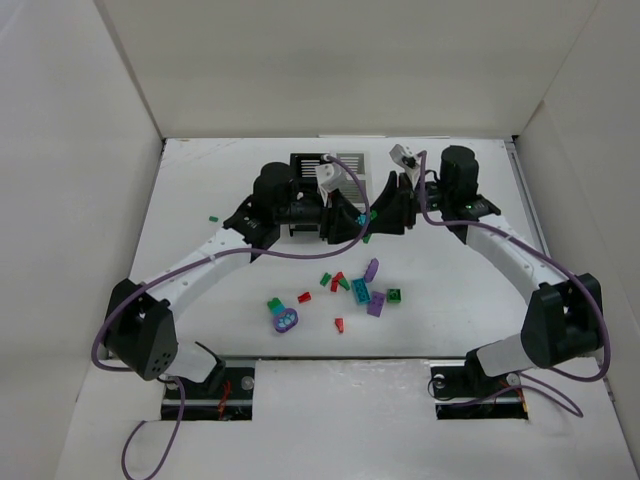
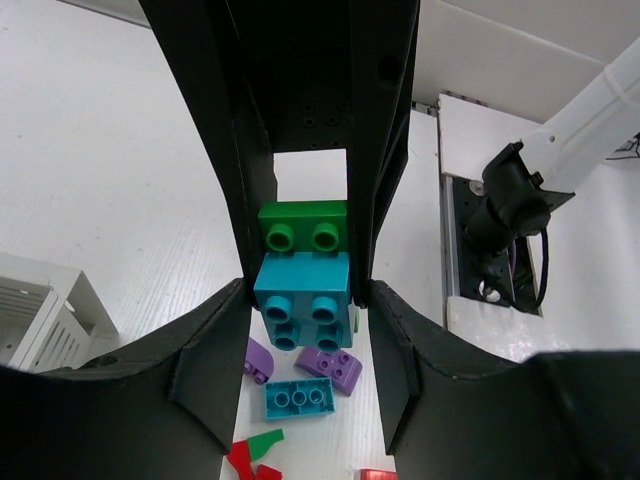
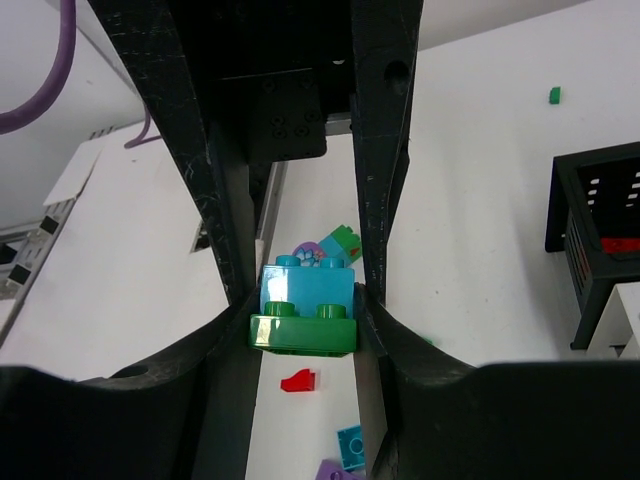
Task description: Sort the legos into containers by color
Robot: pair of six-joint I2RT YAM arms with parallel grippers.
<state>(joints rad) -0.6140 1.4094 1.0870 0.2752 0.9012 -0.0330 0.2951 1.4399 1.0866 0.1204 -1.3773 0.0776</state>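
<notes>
The left gripper (image 2: 305, 300) and the right gripper (image 3: 305, 320) meet beside the black slat-sided plastic bin (image 1: 305, 162), with the white side walls (image 1: 80, 200) well apart. Both clamp one joined green-and-teal brick piece (image 2: 303, 270).

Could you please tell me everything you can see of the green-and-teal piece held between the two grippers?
The piece is two glossy plastic bricks pressed together: a green brick showing two round studs and a teal brick showing four. The left gripper pinches the teal brick by its sides, and the right gripper, coming from the opposite end, pinches the green one. It appears held above the table, with loose bricks lying beneath it.
</notes>
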